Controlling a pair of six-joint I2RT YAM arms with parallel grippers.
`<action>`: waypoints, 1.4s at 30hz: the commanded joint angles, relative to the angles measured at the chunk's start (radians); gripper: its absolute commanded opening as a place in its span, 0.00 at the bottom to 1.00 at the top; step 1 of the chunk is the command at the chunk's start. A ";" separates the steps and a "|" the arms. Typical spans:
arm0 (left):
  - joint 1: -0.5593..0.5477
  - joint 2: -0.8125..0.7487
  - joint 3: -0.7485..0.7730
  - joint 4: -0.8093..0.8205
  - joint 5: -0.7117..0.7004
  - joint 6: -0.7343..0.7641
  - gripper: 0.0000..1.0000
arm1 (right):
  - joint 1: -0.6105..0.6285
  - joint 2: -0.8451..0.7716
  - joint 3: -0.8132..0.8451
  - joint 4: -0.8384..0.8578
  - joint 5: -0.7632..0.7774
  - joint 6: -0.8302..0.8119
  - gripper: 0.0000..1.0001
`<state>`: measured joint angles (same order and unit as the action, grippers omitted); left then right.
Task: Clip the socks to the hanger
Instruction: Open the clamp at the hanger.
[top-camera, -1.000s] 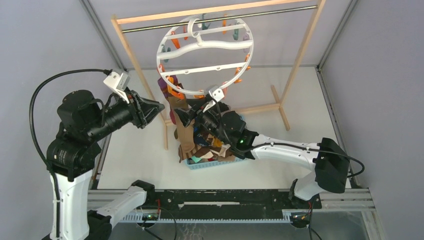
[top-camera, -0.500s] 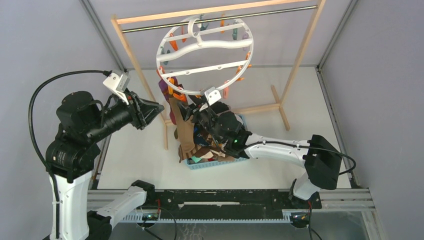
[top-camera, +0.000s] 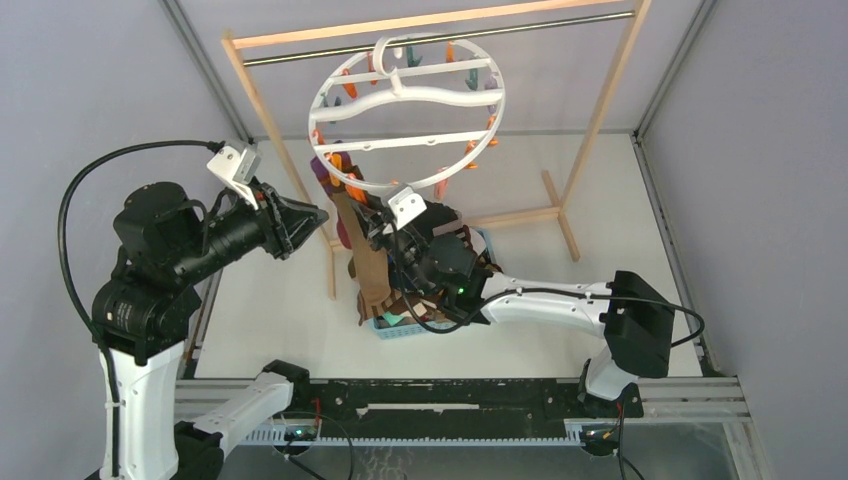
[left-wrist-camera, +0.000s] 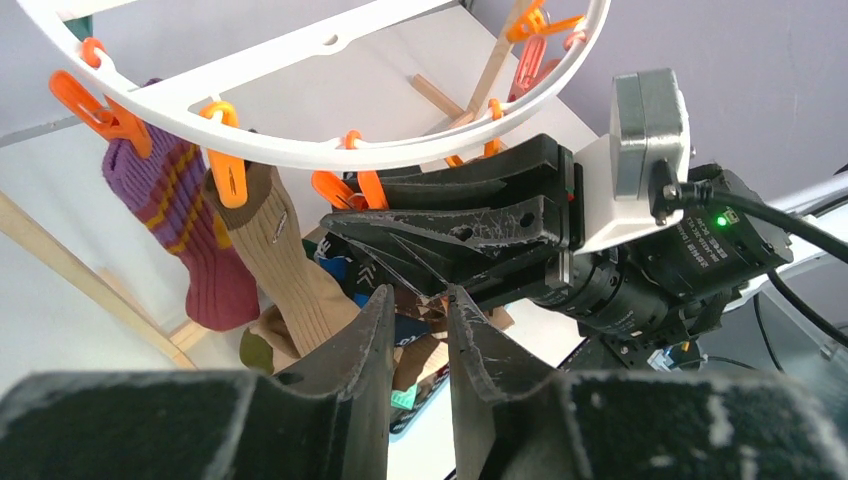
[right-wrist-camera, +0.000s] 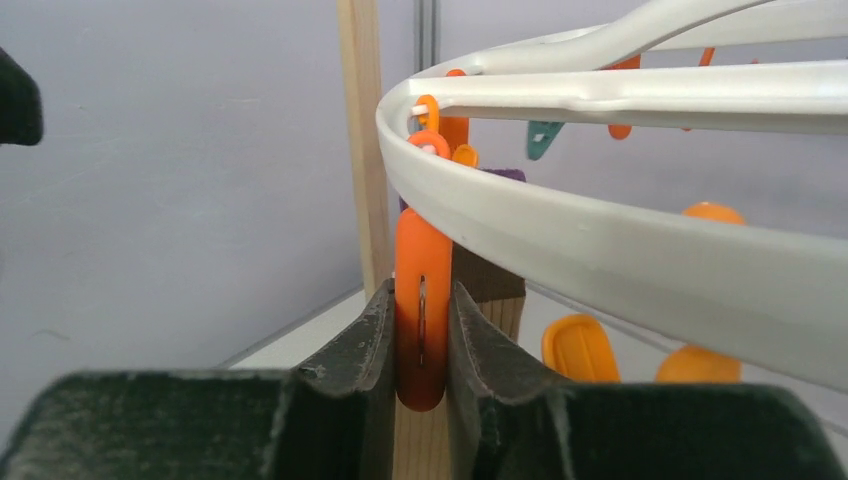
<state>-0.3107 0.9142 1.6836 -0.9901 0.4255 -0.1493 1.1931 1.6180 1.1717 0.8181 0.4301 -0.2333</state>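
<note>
Orange clothespin (right-wrist-camera: 421, 262) sits, seemingly pinched, inside the right gripper (right-wrist-camera: 420, 300).

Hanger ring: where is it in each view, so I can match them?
Top external: hanger ring upper centre, hanging from the rod.
Left wrist: the ring arcs across the top.
Right wrist: the ring sweeps from centre to right edge.
Shared landmark: the rack's wooden post, left of the ring in all three.

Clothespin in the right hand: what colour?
Orange clothespin, clearest in the right wrist view.
</note>
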 joint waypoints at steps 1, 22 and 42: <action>0.007 -0.006 -0.026 0.050 0.016 -0.002 0.28 | 0.029 -0.037 0.021 0.018 -0.003 -0.065 0.18; 0.023 0.002 -0.236 0.372 0.044 -0.341 0.61 | 0.054 -0.102 0.012 -0.034 -0.128 0.066 0.04; 0.030 0.006 -0.305 0.409 0.001 -0.385 0.55 | 0.064 -0.108 0.000 -0.011 -0.115 0.083 0.03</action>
<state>-0.2920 0.9062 1.3647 -0.6518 0.4438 -0.5083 1.2346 1.5612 1.1706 0.7715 0.3504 -0.1680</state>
